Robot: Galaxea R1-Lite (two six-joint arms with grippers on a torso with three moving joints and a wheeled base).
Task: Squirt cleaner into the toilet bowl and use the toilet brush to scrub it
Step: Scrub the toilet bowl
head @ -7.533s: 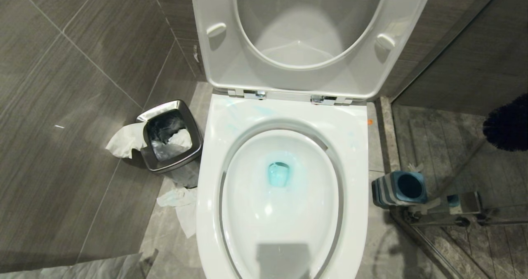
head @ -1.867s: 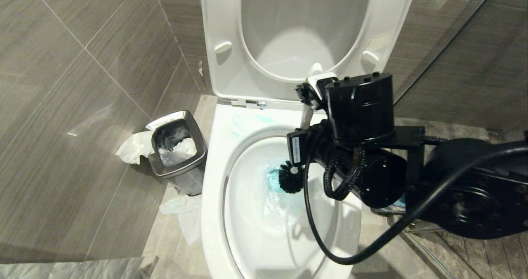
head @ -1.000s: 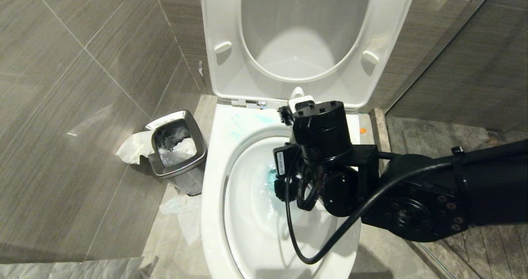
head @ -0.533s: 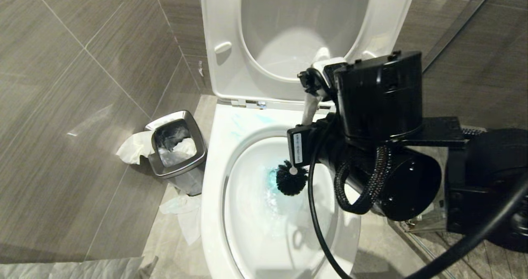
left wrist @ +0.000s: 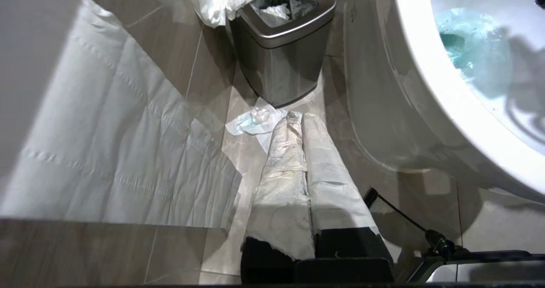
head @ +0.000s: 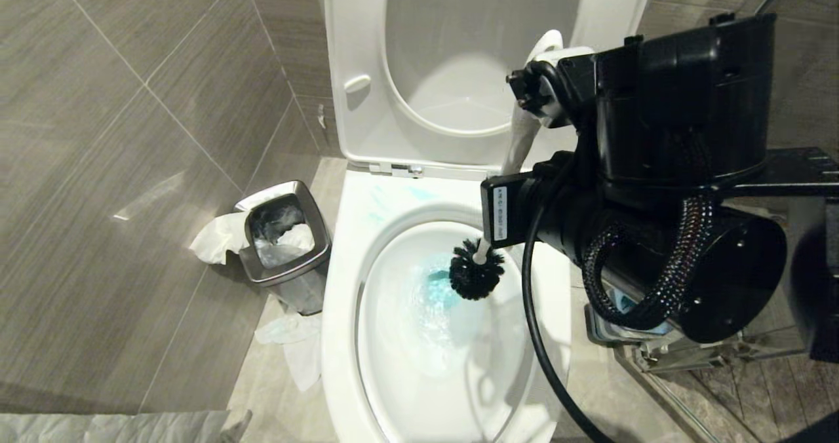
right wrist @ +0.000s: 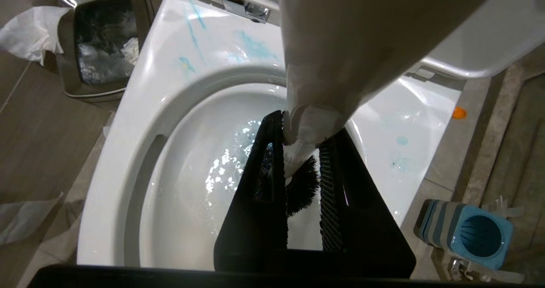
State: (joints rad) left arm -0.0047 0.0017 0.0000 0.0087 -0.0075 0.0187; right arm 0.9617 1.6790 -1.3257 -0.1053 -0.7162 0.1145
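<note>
My right gripper point(head: 534, 92) is shut on the lower part of the toilet brush's white handle point(head: 520, 147), above the back right of the toilet bowl point(head: 339, 312). The handle slants down to the black bristle head point(head: 476, 278), which hangs inside the bowl beside the foamy blue water point(head: 436, 299). In the right wrist view the black fingers point(right wrist: 272, 160) clamp the handle point(right wrist: 340, 45) above the bristles point(right wrist: 303, 185). My left gripper point(left wrist: 296, 118) is shut, its fingers wrapped in white paper, low beside the bowl's outer wall point(left wrist: 383, 109). The cleaner is out of view.
The seat and lid point(head: 354, 50) stand upright against the wall. A square steel bin point(head: 283, 240) with paper hanging out stands left of the bowl, with tissue point(head: 292, 345) on the floor. The blue striped holder point(right wrist: 468, 232) stands right of the bowl.
My right arm has come down and swung left, bringing the brush head from right of the bowl to beside the blue water. The whole head view has shifted slightly.
</note>
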